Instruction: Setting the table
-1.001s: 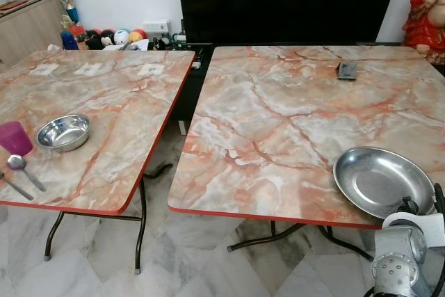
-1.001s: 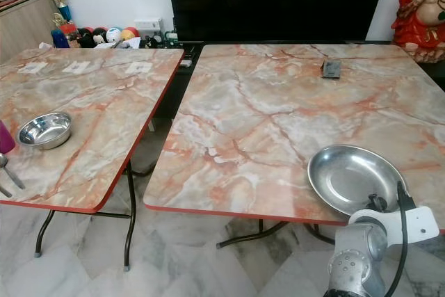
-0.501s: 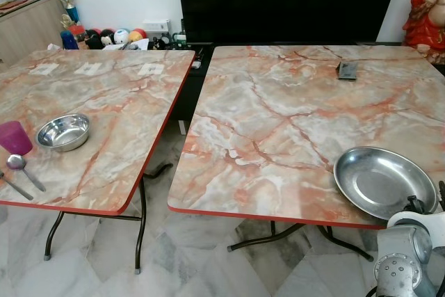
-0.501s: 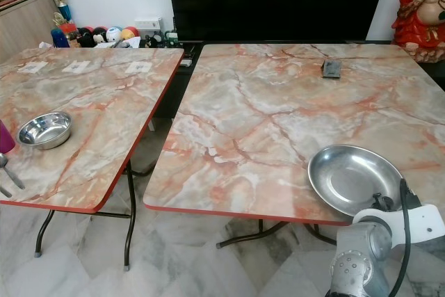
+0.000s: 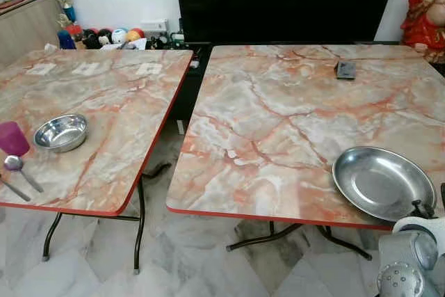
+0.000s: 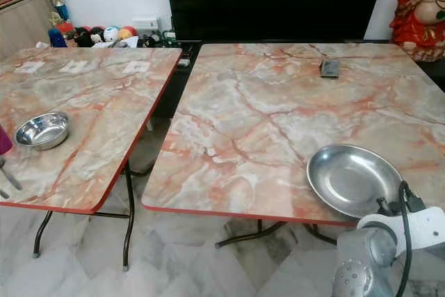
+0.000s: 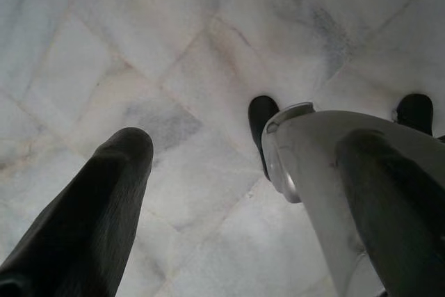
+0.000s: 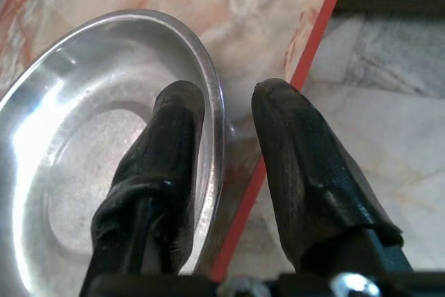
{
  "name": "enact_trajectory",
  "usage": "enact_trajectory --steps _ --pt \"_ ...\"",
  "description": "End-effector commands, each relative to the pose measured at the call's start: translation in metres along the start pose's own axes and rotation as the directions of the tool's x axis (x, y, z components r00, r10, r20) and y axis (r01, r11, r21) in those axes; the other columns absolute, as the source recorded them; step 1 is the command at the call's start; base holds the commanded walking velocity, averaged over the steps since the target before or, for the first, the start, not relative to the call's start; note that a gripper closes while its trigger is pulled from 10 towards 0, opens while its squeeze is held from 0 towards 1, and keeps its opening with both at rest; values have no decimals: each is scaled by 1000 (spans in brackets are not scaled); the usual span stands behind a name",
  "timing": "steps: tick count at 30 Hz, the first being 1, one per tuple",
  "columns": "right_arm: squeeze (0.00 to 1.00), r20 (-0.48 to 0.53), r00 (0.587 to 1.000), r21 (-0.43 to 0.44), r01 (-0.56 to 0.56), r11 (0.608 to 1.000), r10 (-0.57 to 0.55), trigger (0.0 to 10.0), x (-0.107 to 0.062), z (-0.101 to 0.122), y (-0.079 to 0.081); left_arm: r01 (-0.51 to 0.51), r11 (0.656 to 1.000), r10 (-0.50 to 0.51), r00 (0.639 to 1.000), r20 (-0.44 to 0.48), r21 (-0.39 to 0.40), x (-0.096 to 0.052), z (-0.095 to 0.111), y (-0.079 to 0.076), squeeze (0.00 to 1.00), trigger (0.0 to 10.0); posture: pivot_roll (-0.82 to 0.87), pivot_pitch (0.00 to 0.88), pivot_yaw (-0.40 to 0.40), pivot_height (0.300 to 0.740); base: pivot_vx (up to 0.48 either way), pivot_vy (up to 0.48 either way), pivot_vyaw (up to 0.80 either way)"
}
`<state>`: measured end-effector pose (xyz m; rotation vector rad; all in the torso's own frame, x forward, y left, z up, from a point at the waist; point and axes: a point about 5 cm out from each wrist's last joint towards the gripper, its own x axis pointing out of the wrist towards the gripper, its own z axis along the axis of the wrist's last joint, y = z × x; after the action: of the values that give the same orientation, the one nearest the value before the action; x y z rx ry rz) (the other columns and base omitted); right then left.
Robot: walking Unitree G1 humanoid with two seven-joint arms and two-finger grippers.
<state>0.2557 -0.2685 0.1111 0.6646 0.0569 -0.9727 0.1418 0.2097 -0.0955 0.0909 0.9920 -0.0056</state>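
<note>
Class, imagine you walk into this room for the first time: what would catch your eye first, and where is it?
Two marble-patterned tables stand side by side, with a large steel plate at the near edge of the right table. The right gripper is open, its fingers either side of the plate's rim. On the left table sit a small steel bowl, a purple cup and a spoon.

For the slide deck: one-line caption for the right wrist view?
Open right gripper straddling the rim of the steel plate at the marble table's red edge.
</note>
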Motion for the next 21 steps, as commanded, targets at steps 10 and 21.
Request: enact_trajectory --steps 10,21 --pt "0 82 997 -71 -6 997 12 10000 -13 16 0 0 1000 0 1000 -16 3 0 -4 -8 0 10000 -57 15 19 740 0 0 0" --pt "0 151 986 -122 -51 991 69 10000 -18 28 13 -10 1000 10 1000 -16 -2 0 -5 -5 0 10000 -62 3 9 740 0 0 0"
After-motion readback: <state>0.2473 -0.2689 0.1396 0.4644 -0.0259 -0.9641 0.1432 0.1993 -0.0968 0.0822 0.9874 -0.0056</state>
